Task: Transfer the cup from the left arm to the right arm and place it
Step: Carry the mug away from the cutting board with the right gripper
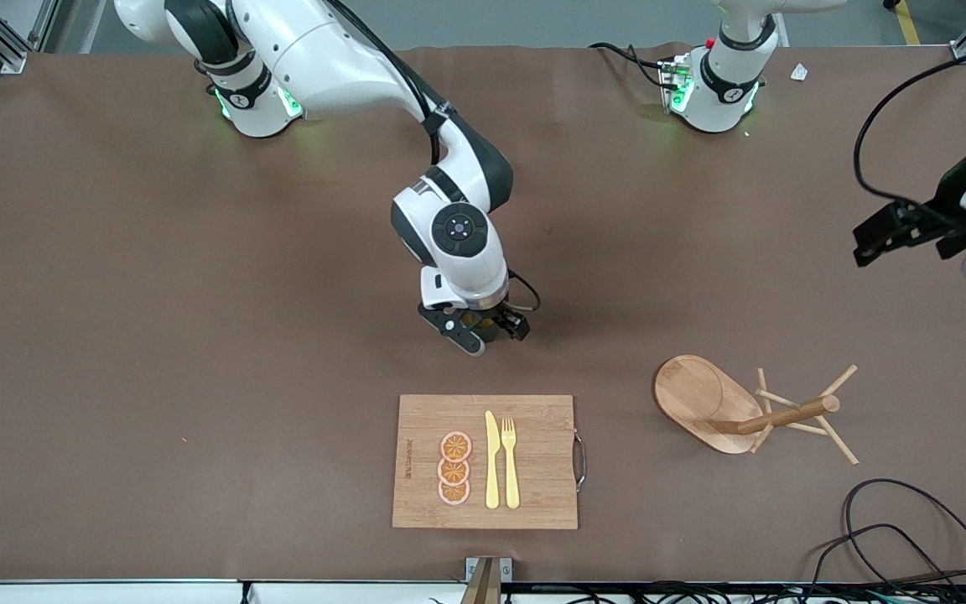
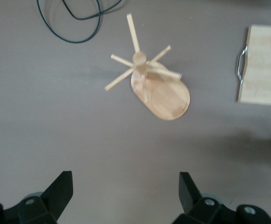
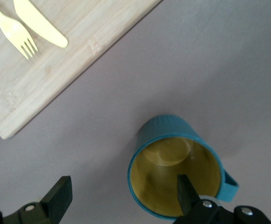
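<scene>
The cup stands upright on the tabletop, farther from the front camera than the cutting board and just clear of its edge, handle sticking out to one side.

The right gripper hangs directly over it, fingers spread. One finger sits over the yellowish inside; the other is outside the wall, well off it. It is not pinching anything.

Judgement: the step looks like a rim grasp or release. To do it well, the gripper should come straight down, straddle one wall away from the handle, and close gently so the cup does not tip.

The left gripper is moving, spread and empty, high over the tabletop near the wooden mug tree.
</scene>
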Robot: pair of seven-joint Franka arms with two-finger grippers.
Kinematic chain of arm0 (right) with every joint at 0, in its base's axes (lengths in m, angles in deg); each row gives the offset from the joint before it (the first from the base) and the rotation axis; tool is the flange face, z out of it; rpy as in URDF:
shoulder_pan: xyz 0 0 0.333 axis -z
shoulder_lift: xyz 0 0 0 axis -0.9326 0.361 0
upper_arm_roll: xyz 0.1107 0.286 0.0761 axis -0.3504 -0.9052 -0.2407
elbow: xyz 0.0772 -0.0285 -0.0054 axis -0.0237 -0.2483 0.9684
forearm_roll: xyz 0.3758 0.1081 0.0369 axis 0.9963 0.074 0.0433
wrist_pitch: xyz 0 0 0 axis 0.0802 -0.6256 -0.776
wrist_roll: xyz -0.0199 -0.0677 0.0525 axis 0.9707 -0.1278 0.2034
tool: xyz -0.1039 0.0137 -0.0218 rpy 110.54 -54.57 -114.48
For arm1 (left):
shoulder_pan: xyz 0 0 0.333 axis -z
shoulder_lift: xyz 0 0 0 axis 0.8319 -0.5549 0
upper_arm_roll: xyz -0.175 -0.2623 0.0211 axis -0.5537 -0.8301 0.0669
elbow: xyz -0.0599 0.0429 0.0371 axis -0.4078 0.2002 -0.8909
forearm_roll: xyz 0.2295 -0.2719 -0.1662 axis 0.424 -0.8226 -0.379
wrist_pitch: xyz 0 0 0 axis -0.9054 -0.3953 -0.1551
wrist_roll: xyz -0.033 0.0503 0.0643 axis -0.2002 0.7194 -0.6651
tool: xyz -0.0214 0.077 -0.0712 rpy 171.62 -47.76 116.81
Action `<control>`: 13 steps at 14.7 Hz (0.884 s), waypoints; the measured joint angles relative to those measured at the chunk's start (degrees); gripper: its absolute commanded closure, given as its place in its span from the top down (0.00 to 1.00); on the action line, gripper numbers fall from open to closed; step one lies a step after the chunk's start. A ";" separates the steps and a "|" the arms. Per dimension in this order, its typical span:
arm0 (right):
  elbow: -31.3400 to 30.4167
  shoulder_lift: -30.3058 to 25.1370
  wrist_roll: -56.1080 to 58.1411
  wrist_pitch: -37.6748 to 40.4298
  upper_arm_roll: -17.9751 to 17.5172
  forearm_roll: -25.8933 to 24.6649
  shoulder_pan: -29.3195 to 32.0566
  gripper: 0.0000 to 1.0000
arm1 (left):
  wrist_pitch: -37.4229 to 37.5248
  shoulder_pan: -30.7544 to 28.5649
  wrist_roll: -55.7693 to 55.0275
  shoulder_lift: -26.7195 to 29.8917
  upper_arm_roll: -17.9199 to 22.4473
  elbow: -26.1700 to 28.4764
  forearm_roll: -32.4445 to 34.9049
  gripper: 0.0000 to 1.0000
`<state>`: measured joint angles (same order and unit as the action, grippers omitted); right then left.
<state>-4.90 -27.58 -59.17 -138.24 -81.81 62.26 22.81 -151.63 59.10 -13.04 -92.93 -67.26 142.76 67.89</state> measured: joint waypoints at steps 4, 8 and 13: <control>0.01 1.37 0.29 -1.41 0.06 0.00 -0.48 0.39 | 0.05 0.01 1.16 6.01 1.67 6.79 -1.50 1.00; 0.01 1.45 2.41 -1.41 0.18 0.00 -0.45 0.18 | 0.05 0.04 1.32 7.33 1.88 9.37 -1.69 1.00; 0.01 1.45 6.39 -1.35 0.47 -0.50 -0.41 0.01 | 0.11 0.05 2.10 8.09 1.69 10.21 -1.74 1.00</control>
<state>-4.89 -26.13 -52.79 -139.59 -81.34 61.77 22.40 -151.52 59.15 -10.95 -84.84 -65.57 152.97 66.16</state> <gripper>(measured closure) 0.903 0.000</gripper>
